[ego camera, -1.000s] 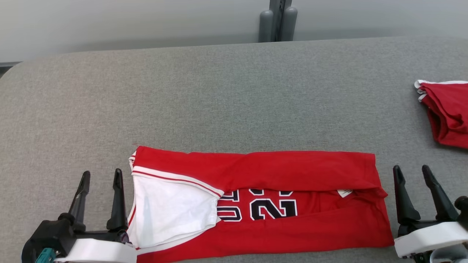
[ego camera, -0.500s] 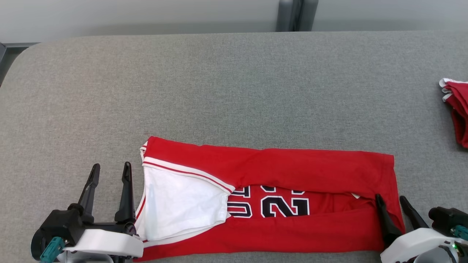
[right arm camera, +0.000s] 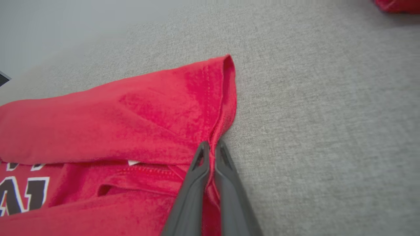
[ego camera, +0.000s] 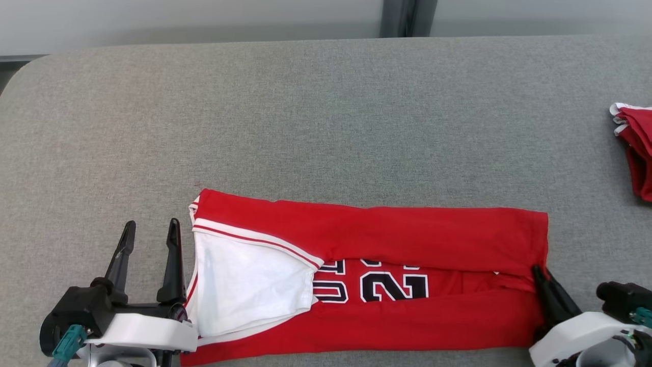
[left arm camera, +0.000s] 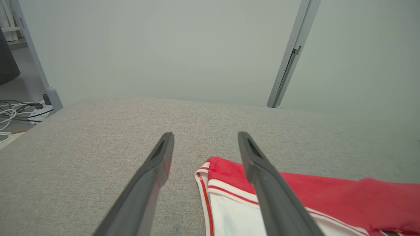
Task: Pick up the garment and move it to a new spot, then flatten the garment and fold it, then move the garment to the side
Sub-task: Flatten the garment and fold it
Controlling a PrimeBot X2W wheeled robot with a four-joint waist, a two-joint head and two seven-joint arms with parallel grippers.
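Note:
The garment [ego camera: 407, 234] is a red jersey with white trim and dark numbers, folded into a long band near the front of the grey table [ego camera: 305, 117]. My right gripper [ego camera: 541, 278] is shut on the garment's [right arm camera: 131, 114] right hem, its fingers [right arm camera: 226, 160] pinching the red edge between them. My left gripper [ego camera: 151, 239] stands open just left of the white-trimmed end [left arm camera: 226, 183]; its right finger [left arm camera: 259, 164] is beside that end, and nothing is between the fingers.
Another red cloth with white trim [ego camera: 636, 153] lies at the table's right edge. A grey post [ego camera: 407, 18] stands behind the table against a pale wall. Cables [left arm camera: 16, 113] lie on the floor off the left end.
My right gripper moved in from beside the garment onto its right hem and shut on it. The head camera shifted. My left gripper stayed open beside the left end.

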